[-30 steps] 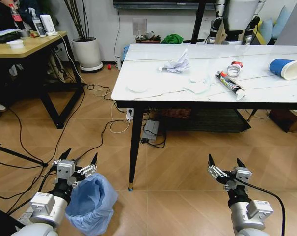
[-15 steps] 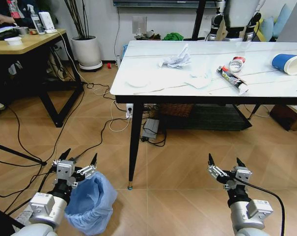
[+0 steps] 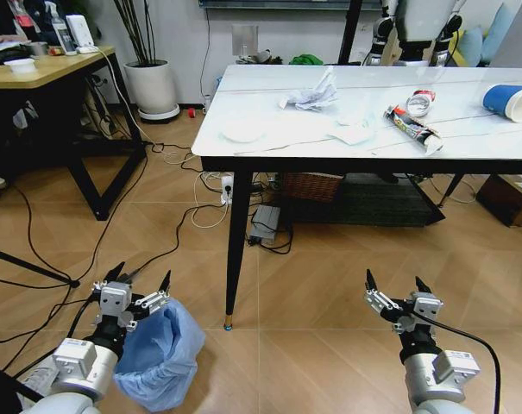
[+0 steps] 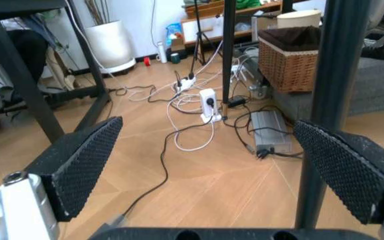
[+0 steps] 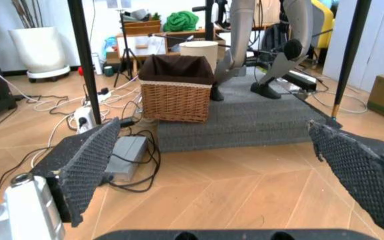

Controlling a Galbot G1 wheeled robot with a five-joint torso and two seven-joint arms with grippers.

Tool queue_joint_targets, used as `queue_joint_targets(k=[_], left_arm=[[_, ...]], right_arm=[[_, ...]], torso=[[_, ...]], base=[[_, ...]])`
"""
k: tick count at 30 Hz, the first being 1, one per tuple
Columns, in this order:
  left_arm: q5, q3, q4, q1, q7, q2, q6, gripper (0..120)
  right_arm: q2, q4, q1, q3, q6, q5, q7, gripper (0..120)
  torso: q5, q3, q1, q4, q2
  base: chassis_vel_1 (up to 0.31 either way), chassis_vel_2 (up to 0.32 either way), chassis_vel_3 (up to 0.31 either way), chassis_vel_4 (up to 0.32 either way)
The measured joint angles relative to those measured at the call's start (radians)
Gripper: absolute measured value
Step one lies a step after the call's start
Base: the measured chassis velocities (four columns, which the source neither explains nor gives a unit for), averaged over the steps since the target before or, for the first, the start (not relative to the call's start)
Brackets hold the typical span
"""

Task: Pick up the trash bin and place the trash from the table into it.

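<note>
The table (image 3: 269, 147) has drawn nearer; trash bin (image 3: 161, 358) beside left gripper (image 3: 140, 279).

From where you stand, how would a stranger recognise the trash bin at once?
Look at the wooden floor in front of the white table, beside its near left leg. The trash bin stands just under the left claw; its crinkled light-blue bag sets it apart.

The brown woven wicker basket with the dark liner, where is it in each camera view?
Head view: brown woven wicker basket on the floor under the white marble-look table.
Left wrist view: basket beyond the grey power brick on the floor.
Right wrist view: basket just behind that brick.
Shared landmark: the grey power brick.
</note>
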Motion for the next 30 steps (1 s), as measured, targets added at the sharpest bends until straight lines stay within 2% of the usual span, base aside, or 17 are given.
queue_joint_targets(k=[6, 11, 15, 16, 18, 19, 20, 22, 30], left_arm=[[-0.004, -0.021, 0.030, -0.001, -0.020, 0.005, -0.007, 100], [-0.032, -0.101, 0.076, -0.001, -0.018, 0.034, 0.045, 100], [-0.103, -0.171, 0.126, 0.000, -0.012, 0.083, 0.222, 100], [-0.103, -0.171, 0.126, 0.000, -0.012, 0.083, 0.222, 100], [-0.117, -0.184, 0.181, -0.019, -0.017, 0.108, 0.317, 100], [-0.117, -0.184, 0.181, -0.019, -0.017, 0.108, 0.317, 100], [-0.134, -0.185, 0.209, -0.032, -0.020, 0.123, 0.361, 100], [-0.154, -0.175, 0.251, -0.057, -0.032, 0.145, 0.397, 100], [-0.174, -0.119, 0.345, -0.107, -0.058, 0.187, 0.436, 100]], right_arm=[[0.000, -0.004, 0.002, -0.002, 0.000, 0.000, 0.000, 100], [0.000, -0.014, 0.009, -0.006, 0.000, 0.002, 0.000, 100], [0.000, -0.032, 0.023, -0.014, -0.001, 0.008, -0.001, 100], [0.000, -0.032, 0.023, -0.014, -0.001, 0.008, -0.001, 100], [0.000, -0.039, 0.030, -0.016, -0.003, 0.015, -0.002, 100], [0.000, -0.039, 0.030, -0.016, -0.003, 0.015, -0.002, 100], [0.000, -0.043, 0.035, -0.017, -0.003, 0.020, -0.002, 100], [0.000, -0.052, 0.041, -0.016, -0.003, 0.028, -0.003, 100], [0.000, -0.086, 0.061, -0.025, 0.000, 0.048, -0.015, 100]], torso=[[0.0000, -0.016, -0.003, 0.0000, -0.019], [-0.0001, -0.018, -0.003, 0.0000, -0.021], [0.0000, -0.017, -0.003, 0.0001, -0.020], [0.0000, -0.017, -0.003, 0.0001, -0.020], [-0.0002, -0.017, -0.002, 0.0002, -0.018], [-0.0002, -0.017, -0.002, 0.0002, -0.018], [-0.0004, -0.016, -0.002, 0.0001, -0.018], [0.0000, -0.015, -0.002, 0.0001, -0.017], [-0.0001, -0.014, -0.001, -0.0001, -0.014]], base=[[0.000, 0.000, 0.000, 0.000], [0.000, 0.000, 0.000, 0.000], [0.000, 0.000, 0.000, 0.000], [0.000, 0.000, 0.000, 0.000], [0.000, 0.000, 0.000, 0.000], [0.000, 0.000, 0.000, 0.000], [0.000, 0.000, 0.000, 0.000], [0.000, 0.000, 0.000, 0.000], [0.000, 0.000, 0.000, 0.000]])
